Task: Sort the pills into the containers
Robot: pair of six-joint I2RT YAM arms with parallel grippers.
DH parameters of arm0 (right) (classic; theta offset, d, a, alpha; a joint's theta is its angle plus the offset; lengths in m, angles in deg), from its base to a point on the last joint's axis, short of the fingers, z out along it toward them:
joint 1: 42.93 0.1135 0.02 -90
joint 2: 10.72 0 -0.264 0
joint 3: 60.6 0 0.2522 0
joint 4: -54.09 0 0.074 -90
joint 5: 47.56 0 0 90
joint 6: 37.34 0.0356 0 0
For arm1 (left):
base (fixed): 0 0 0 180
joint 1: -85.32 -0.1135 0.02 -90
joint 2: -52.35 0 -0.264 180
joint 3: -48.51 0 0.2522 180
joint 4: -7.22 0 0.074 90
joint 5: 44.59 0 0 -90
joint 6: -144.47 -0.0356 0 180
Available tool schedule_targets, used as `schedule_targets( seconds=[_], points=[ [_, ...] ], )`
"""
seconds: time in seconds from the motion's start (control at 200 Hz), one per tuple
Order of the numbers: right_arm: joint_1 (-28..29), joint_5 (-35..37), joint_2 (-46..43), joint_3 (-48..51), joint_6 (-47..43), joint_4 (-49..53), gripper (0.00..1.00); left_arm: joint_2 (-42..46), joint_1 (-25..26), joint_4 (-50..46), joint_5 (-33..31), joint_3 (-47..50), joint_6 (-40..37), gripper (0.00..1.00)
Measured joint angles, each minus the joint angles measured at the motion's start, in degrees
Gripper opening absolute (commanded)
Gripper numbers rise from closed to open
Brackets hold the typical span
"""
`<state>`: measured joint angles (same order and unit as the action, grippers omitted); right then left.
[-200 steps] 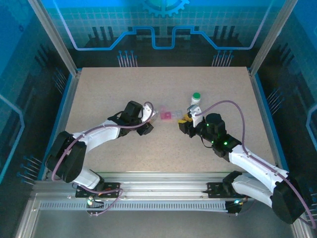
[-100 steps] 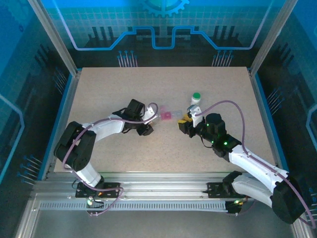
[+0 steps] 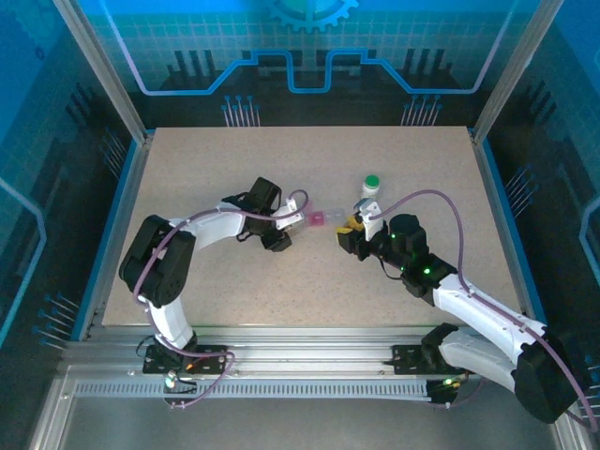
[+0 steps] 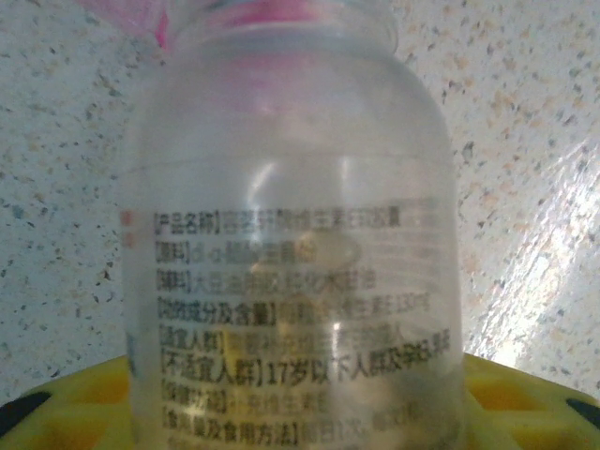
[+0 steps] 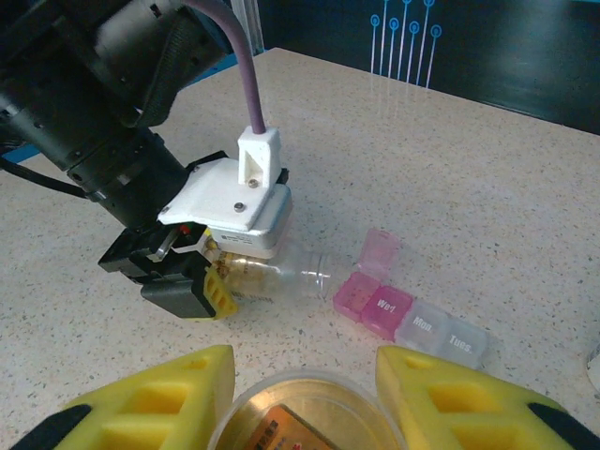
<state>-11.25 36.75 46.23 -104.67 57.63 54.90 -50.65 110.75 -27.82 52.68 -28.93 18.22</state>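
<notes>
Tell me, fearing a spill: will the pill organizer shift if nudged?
Likely: the pill organizer looks thin, light plastic lying loose on the table, so it should slide. Its raised pink lid may flap shut.

The speckled beige worktop (image 3: 234, 159) carries a white bottle (image 3: 371, 187) with a green cap, standing upright right of centre. Just left of it lies a strip pill organiser (image 5: 412, 319): pink compartments at one end, one lid raised, then clear ones marked Mon. and Tues.

The table (image 3: 234, 159) is showing speckled beige, the clear vial (image 4: 291, 234) black print, the pill box (image 5: 412, 317) pink and frosted cells, the amber vial (image 5: 305, 417) a gold gleam, the bottle (image 3: 370, 190) white under a green cap.
</notes>
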Motion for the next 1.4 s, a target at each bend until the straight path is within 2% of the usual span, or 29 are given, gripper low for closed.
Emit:
schedule_targets(
  seconds=[0.615, 1.401],
  points=[
    [-0.2, -1.6, 0.1, 0.0, 0.2, 0.0, 0.0, -4.0, -0.1, -6.1, -2.6, -6.5, -1.6, 0.0],
    [-0.2, -2.3, 0.0, 0.0, 0.7, 0.0, 0.0, -6.9, 1.7, -12.2, -9.6, -14.0, -6.4, 0.0]
  ],
)
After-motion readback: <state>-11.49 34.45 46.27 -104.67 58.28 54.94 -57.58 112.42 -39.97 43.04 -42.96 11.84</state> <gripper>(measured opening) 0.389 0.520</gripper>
